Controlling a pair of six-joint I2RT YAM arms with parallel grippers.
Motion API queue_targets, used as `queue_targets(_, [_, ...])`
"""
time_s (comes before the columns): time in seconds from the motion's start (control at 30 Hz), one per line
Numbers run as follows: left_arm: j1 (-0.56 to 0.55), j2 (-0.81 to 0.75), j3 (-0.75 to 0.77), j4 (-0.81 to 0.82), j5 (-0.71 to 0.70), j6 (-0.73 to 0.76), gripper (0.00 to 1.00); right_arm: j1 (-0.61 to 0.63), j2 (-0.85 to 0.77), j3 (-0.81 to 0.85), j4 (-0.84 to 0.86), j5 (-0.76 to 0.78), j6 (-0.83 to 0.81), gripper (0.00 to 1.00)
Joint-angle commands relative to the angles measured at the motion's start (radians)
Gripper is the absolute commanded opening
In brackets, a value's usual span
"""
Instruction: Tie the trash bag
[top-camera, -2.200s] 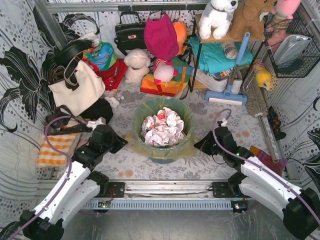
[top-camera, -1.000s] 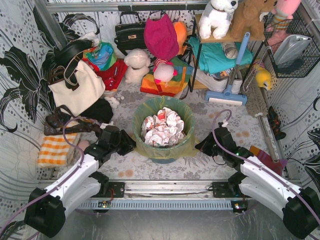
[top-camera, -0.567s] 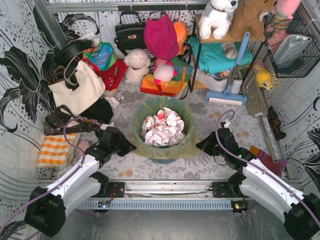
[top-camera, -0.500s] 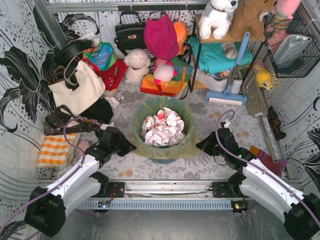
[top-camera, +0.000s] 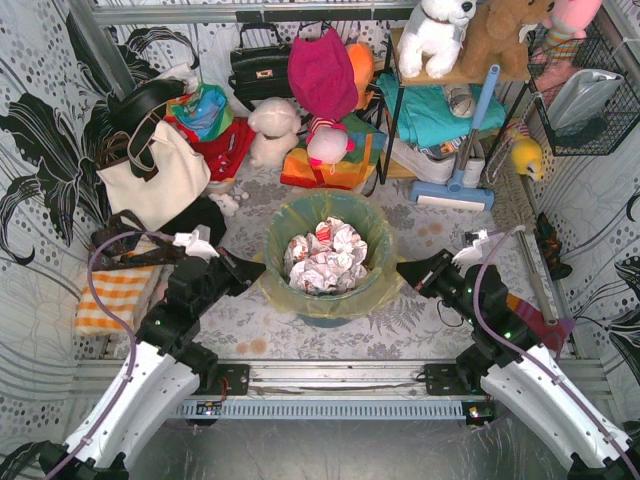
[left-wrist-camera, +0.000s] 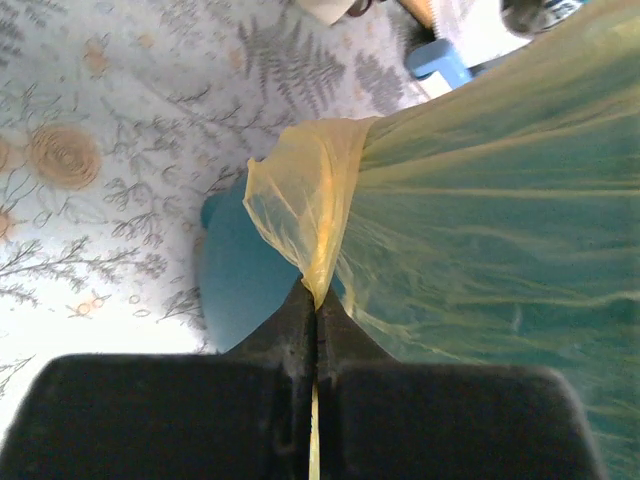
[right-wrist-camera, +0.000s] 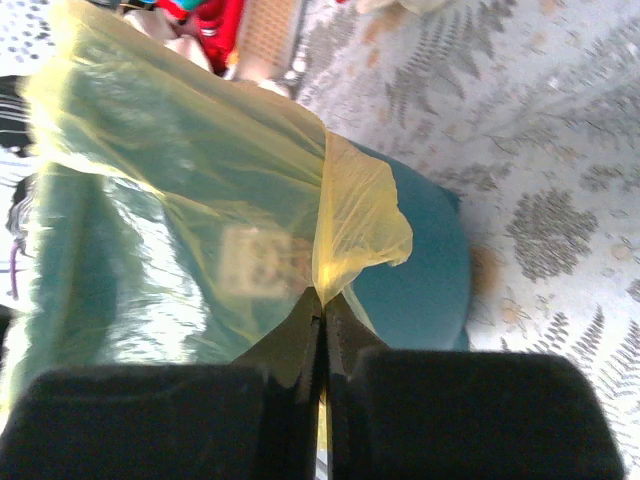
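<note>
Early stage. Bag (top-camera: 372, 290) sits in the bin (top-camera: 326, 320), mouth open, paper (top-camera: 325, 255) inside. Left gripper (left-wrist-camera: 312, 300) is pinched tight on the bag's overhanging rim on one side, right gripper (right-wrist-camera: 322, 302) likewise on the opposite side. Rim being lifted, not yet gathered; no knot.

White walls (top-camera: 40, 150) printed with black swirling flowers and dots close in the scene at 9, 12 and 3 o'clock. The tabletop (top-camera: 250, 322) wears a pale cloth of grey ferns and orange blooms. A dark-framed shelf rack (top-camera: 455, 77) stands at 1 o'clock. A black wire basket (top-camera: 585, 140) hangs at 2 o'clock. A silver rail (top-camera: 330, 375) runs along 6 o'clock. The light is bright and even.
</note>
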Motion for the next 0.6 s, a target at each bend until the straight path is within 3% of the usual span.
queue_targets(0.0, [0.006,-0.026,0.072,0.058,0.006,0.045,0.0,0.0,-0.017,0.098,0.075,-0.042,-0.063,0.0])
queue_targets(0.3, [0.006,-0.031,0.176,0.117,0.07,0.1,0.0,-0.001,0.037,0.203,0.146,-0.101,-0.112,0.0])
queue_targets(0.57, [0.006,0.005,0.307,0.065,0.099,0.113,0.0,-0.001,0.058,0.277,0.136,-0.103,-0.136,0.0])
